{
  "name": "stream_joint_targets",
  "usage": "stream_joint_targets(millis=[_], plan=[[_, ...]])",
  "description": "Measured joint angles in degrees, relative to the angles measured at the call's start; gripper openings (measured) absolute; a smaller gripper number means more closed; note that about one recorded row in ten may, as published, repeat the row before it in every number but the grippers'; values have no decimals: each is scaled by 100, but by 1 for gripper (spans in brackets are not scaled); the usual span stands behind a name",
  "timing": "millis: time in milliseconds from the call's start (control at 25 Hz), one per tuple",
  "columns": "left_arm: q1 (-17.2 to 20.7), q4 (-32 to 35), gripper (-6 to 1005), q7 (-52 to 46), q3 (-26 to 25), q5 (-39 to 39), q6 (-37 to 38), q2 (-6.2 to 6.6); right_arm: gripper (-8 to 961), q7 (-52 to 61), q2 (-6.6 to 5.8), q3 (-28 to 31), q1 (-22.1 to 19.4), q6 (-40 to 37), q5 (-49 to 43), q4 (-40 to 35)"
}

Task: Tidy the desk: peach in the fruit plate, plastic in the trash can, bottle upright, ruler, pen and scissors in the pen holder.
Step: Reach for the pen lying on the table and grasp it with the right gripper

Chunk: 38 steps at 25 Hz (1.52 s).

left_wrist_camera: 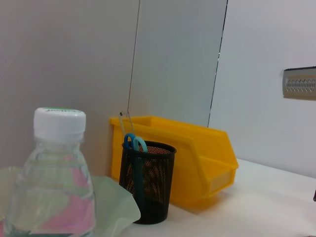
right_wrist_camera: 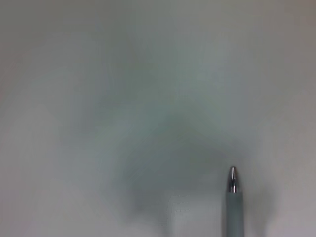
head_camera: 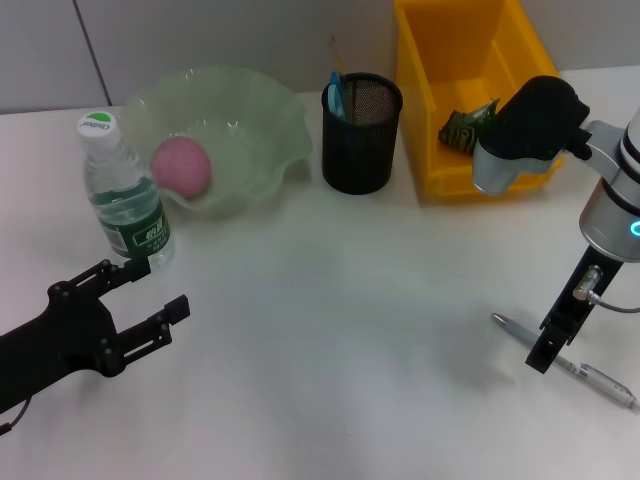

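While the right gripper (head_camera: 545,352) hangs point-down over the white desk (head_camera: 340,330), its dark fingers sit directly over the middle of the 1 pen (head_camera: 570,362), a slim silver-grey barrel with a metal tip lying flat; the fingers are spread, not pinching the barrel. The right wrist view shows only the pen's tapered tip (right_wrist_camera: 232,180) on a smooth matte surface. The right forearm descends nearly vertical from a grey joint with a lit ring.

Well beyond this gripper, toward the wall, stands 1 glossy yellow plastic bin (head_camera: 470,90), open-topped, with 1 crumpled green wrapper (head_camera: 468,127) inside. Beside the bin, farther toward the left arm, is 1 black wire-mesh pen holder (head_camera: 361,132), cylindrical, holding blue-handled scissors (left_wrist_camera: 135,143) and a thin clear ruler (left_wrist_camera: 123,123).

The left gripper (head_camera: 145,300) lies low, nearly horizontal, matte black, its 2 fingers spread apart and holding nothing. Just beyond its upper finger, close but apparently apart, stands 1 clear plastic bottle (head_camera: 124,195), upright, ribbed, with a white cap and green label. Beyond the bottle sits 1 translucent pale-green fruit plate (head_camera: 250,130) with a wavy rim; 1 round pink peach (head_camera: 182,166) rests inside it.
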Motion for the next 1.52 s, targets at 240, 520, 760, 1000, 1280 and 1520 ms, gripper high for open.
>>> stream_joint_targets(millis=[240, 520, 760, 1000, 1280, 1520], plan=[[0, 0, 740, 6, 0, 0, -18, -3, 774, 5, 0, 0, 0, 16, -2, 45], [-1, 0, 740, 6, 0, 0, -42, -4, 749, 8, 0, 0, 0, 51, 2, 134], [0, 0, 740, -15, 0, 0, -72, -2, 709, 11, 0, 0, 0, 63, -3, 144], [2, 0, 741, -15, 0, 0, -72, 3, 670, 13, 0, 1, -12, 91, -3, 144], [7, 0, 741, -14, 0, 0, -72, 5, 527, 12, 4, 1, -36, 126, -3, 146], [8, 0, 741, 4, 0, 0, -70, 5, 477, -3, 9, 1, -28, 202, -3, 277]])
